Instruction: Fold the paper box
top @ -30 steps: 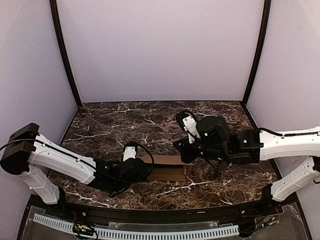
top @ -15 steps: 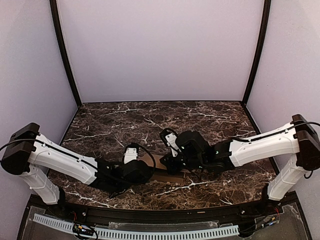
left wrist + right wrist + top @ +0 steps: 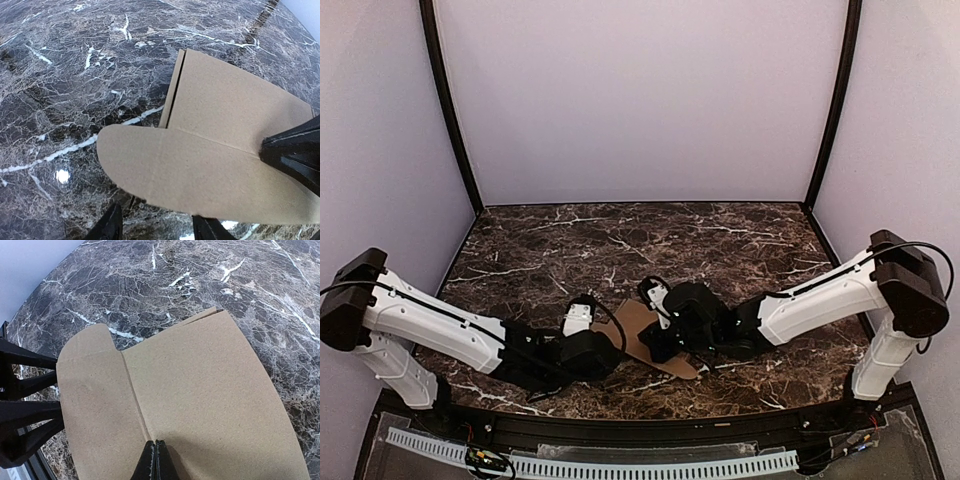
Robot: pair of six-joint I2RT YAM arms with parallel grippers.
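The paper box is a flat tan cardboard sheet lying between my two grippers near the table's front. In the left wrist view a rounded flap is raised over the gap of my left gripper, whose fingers stand apart and hold nothing. My right gripper is shut, its tips pressed together on the box's crease. Its black fingers also show in the left wrist view, resting on the sheet. The left gripper sits at the sheet's left end, the right gripper on its middle.
The dark marble table stretches back to lilac walls. Black corner posts stand at the rear left and right. A black rail runs along the near edge.
The right arm swung left and down, from above the box's right end onto its middle. The sheet turned and its left flap lifted. The left arm shifted slightly nearer.
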